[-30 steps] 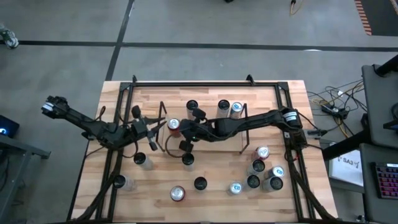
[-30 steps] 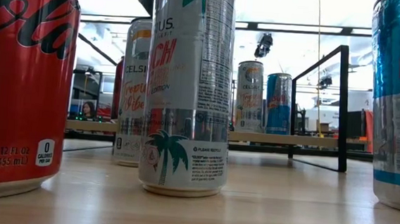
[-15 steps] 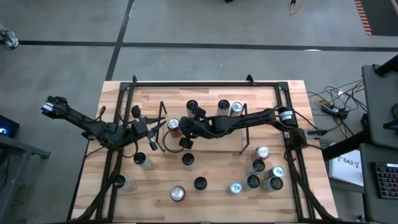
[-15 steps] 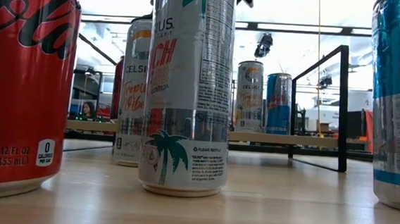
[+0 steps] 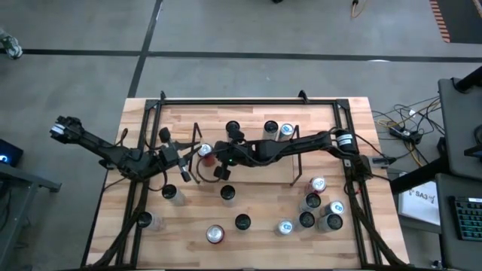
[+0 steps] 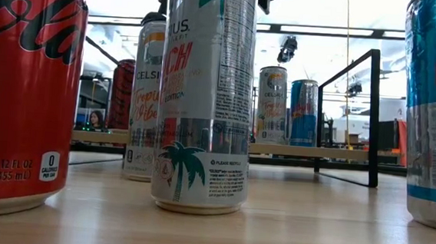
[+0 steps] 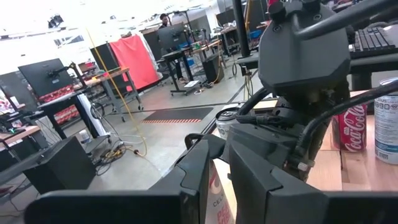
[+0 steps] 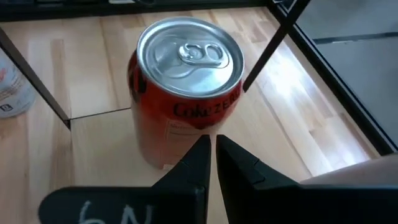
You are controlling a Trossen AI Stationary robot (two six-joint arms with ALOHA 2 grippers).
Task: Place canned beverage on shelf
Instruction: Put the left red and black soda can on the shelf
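Observation:
A red cola can [image 8: 186,93] stands upright on the light wood base [image 8: 93,74] of the shelf, near its left wire end frame [image 5: 197,141]. In the high view the red can [image 5: 205,150] lies just left of my right gripper [image 5: 218,156]. My right gripper [image 8: 211,146] is shut and slants down at the can from the table's right. In the low view the red can [image 6: 121,92] shows behind a white can. My left gripper [image 5: 186,162] hangs level, nearly shut, at the shelf's left end; the left wrist view shows its fingers [image 7: 214,177] close together. My right gripper meets the red can with its shut fingertips [image 8: 202,152] against the side wall [image 8: 198,127] that faces the table's right, below the rim. The fingers slant down from the right. The can stands upright on the shelf base.
Three more cans [image 5: 232,128] [image 5: 269,128] [image 5: 286,132] stand farther back on the shelf. Loose cans stand on the table in front [image 5: 227,193] [image 5: 242,222] [image 5: 216,235], at the left [image 5: 173,194] and in a cluster at the right [image 5: 316,203]. A black tubular frame [image 5: 248,100] rings the table.
My right gripper has gone a little toward the table's left edge and down, staying shut. The red can has slid leftward along the shelf base ahead of it, still upright; in the low view it now shows clear of the white can's left side.

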